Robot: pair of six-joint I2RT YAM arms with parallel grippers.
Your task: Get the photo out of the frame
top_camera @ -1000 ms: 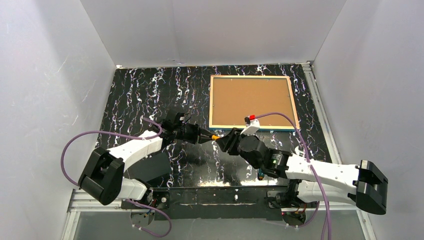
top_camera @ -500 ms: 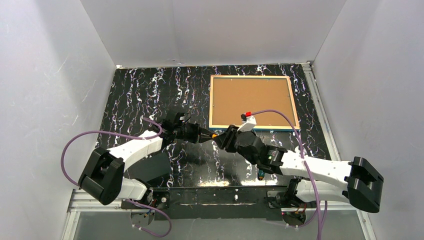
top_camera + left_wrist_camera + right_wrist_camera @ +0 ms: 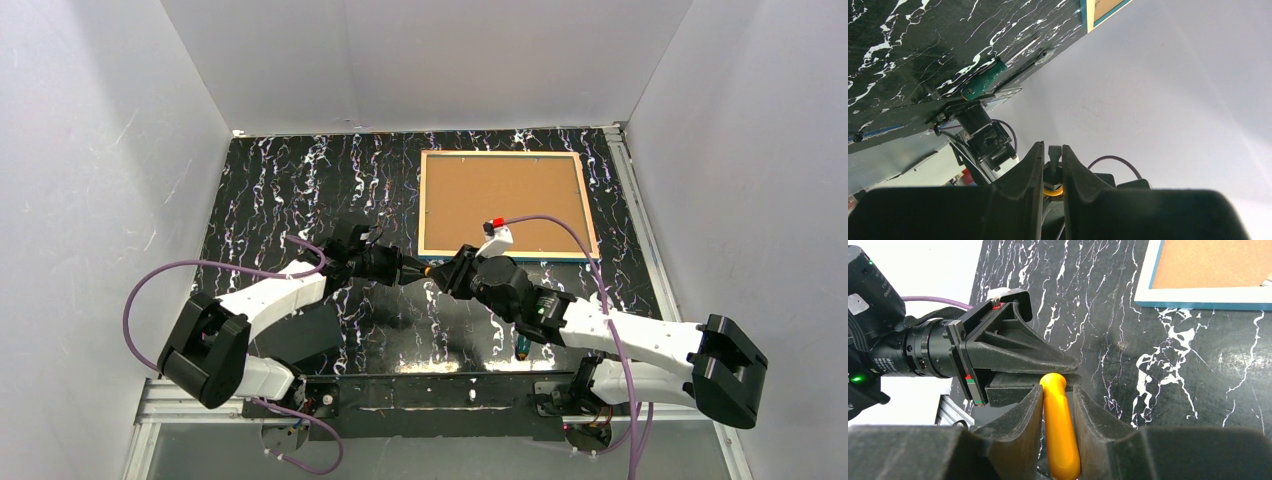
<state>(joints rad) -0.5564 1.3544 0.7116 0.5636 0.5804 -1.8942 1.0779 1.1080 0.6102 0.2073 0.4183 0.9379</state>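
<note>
The frame (image 3: 423,205) lies face down at the back right, its pale wood rim around a brown backing board (image 3: 500,200); its blue-edged corner shows in the right wrist view (image 3: 1198,296). The photo is hidden under the board. Both grippers meet in mid-air in front of the frame's near-left corner. My left gripper (image 3: 418,269) (image 3: 1053,150) is shut on the dark shaft of an orange-handled tool (image 3: 431,271). My right gripper (image 3: 452,276) (image 3: 1058,392) has its jaws closed round the orange handle (image 3: 1060,430), facing the left fingers (image 3: 1013,352).
A green-handled tool (image 3: 521,349) (image 3: 983,80) lies on the black marbled tabletop (image 3: 300,190) near the front edge, by the right arm's base. White walls enclose the table on three sides.
My right arm has moved only slightly left and forward, its gripper still at the orange handle. The left arm and the frame have not moved.
</note>
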